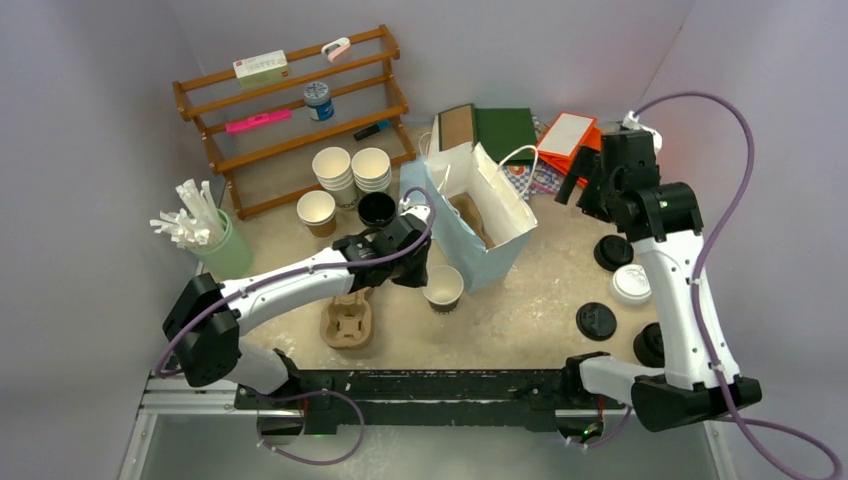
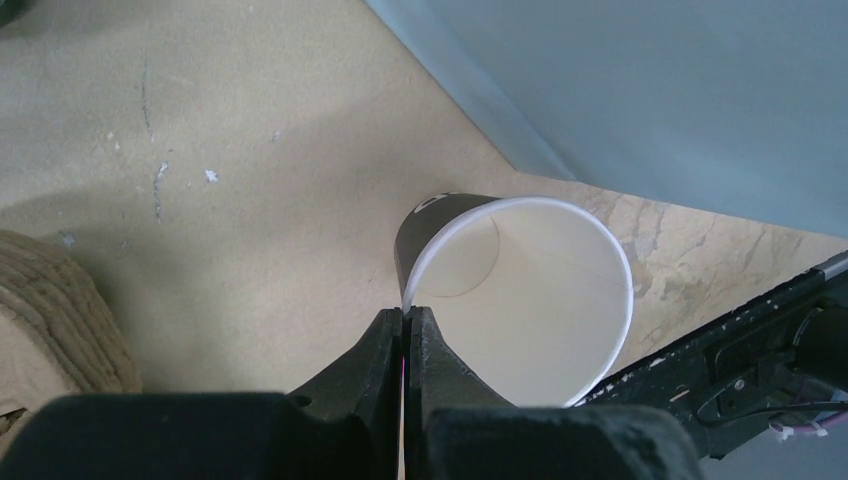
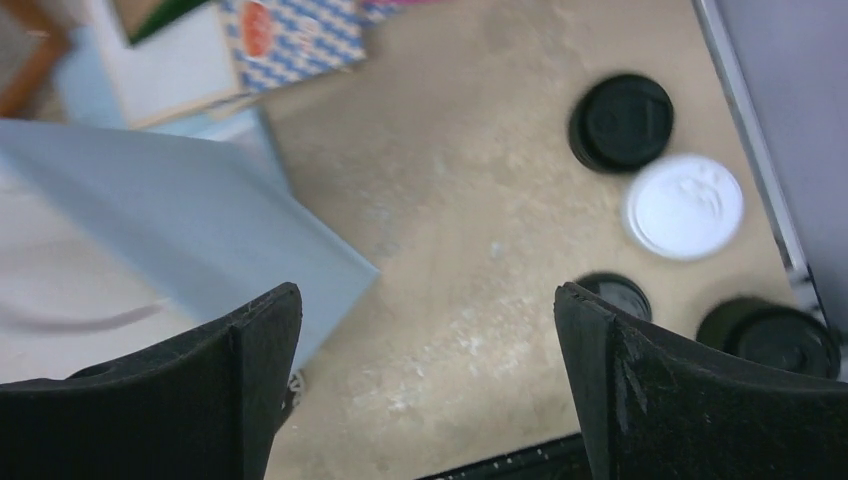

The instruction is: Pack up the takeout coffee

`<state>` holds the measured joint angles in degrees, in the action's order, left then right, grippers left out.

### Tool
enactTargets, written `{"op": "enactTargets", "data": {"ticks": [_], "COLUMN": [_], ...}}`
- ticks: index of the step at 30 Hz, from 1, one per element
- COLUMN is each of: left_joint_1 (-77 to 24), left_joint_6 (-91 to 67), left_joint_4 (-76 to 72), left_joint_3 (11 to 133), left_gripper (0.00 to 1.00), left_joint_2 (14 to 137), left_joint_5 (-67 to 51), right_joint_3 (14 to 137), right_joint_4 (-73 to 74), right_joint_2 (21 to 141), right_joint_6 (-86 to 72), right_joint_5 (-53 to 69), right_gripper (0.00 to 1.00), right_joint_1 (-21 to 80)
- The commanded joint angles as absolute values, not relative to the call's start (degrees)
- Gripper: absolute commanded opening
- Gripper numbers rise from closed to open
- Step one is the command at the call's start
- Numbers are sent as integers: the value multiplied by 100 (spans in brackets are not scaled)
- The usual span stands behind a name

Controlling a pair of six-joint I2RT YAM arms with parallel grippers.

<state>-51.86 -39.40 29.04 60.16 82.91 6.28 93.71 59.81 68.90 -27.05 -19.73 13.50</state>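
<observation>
No lidded white cup shows in any view. My left gripper is shut on the rim of a lidless paper cup, dark outside and white inside, tilted just in front of the open light-blue paper bag. A round white lid lies on the table at the right among black lids. My right gripper is open and empty, held high to the right of the bag.
A cardboard cup carrier lies under my left arm. Stacked white cups, a cup black inside, a brown cup, a green straw holder, a wooden rack and boxes stand behind.
</observation>
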Motion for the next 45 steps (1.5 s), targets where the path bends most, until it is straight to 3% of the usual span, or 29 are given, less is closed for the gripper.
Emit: {"op": "enactTargets", "data": {"ticks": [1, 4, 12, 21, 27, 33, 38, 45], "left_joint_1": [-5432, -5603, -5740, -5741, -5739, -5739, -5739, -5741], "left_joint_6": [-4076, -4225, -4374, -3832, -3193, -3193, -2868, -2610], "left_joint_4": [2501, 2535, 2774, 2927, 2233, 1731, 1667, 1897], "left_joint_3": [5937, 5915, 5993, 6038, 5074, 4447, 4524, 4849], "left_gripper": [1, 7, 51, 75, 81, 81, 80, 80], "left_joint_2": [8314, 8323, 8198, 7243, 6240, 5719, 5699, 5774], "left_joint_5": [1142, 1462, 1811, 1415, 582, 713, 852, 958], "right_joint_3": [8516, 8124, 7472, 6832, 6969, 7441, 7694, 6881], "right_joint_4": [6073, 5881, 5511, 4534, 4287, 3940, 4225, 4193], "right_joint_2": [6701, 6678, 6701, 7147, 7742, 8551, 8625, 8263], "right_joint_6": [-3470, -3823, -4178, -3730, -3909, -4184, -4147, -4700], "right_joint_5": [-1818, -1445, -1558, -1239, -996, -935, -1996, -2888], "right_gripper": [99, 99, 99, 99, 99, 99, 98, 99], "right_joint_1": [642, 437, 337, -529, -1185, -1614, -1695, -2027]}}
